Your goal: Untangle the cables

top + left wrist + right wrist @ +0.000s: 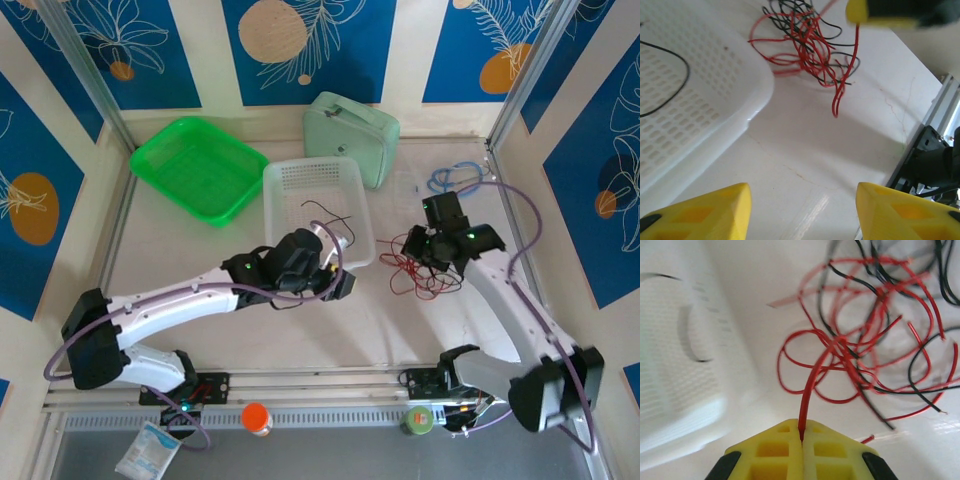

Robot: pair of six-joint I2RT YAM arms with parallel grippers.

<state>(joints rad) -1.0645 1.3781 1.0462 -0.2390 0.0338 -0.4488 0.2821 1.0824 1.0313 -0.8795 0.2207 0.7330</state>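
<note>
The cables (418, 270) lie in a loose tangle of red and black wires on the white table, right of the white basket (285, 178). My right gripper (428, 247) hangs over the tangle's left side. In the right wrist view it (801, 436) is shut on one red wire (812, 385), which rises out of the tangle (875, 335). My left gripper (346, 283) sits at the basket's near right corner. Its jaws (802, 192) are open above bare table, and the tangle (807, 47) lies well beyond them. A single black wire (330, 214) rests inside the basket.
A green basket (195, 165) stands at the back left and a mint-green pouch (352, 135) at the back centre. A light-blue cable (455, 178) curls by the right frame post. An aluminium rail (320, 385) runs along the near table edge.
</note>
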